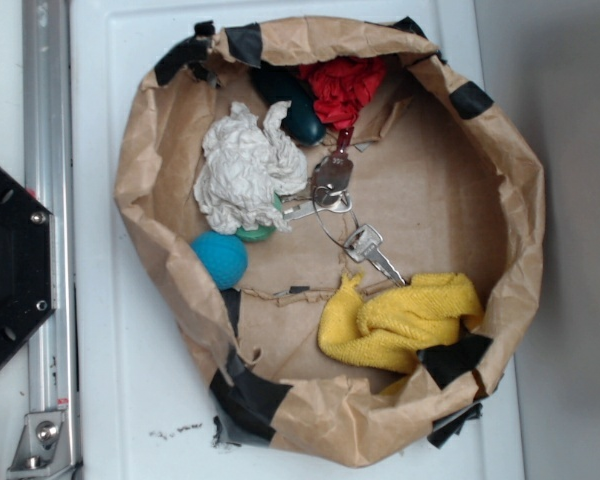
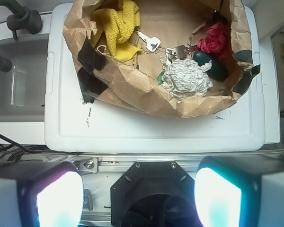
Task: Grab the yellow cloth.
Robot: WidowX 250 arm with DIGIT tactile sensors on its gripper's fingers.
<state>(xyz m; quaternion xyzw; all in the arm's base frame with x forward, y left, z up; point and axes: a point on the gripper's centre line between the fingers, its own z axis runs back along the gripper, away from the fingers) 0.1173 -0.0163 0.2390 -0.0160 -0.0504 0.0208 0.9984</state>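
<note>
Yellow cloth [image 2: 114, 27] seen far ahead-left of the open, empty claw [image 2: 138, 197] — beside the keys [image 2: 151, 42].

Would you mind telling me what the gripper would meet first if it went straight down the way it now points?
Probably the black base mount and metal rail directly below the gripper, not the yellow cloth inside the paper bag; depth is unclear.
</note>
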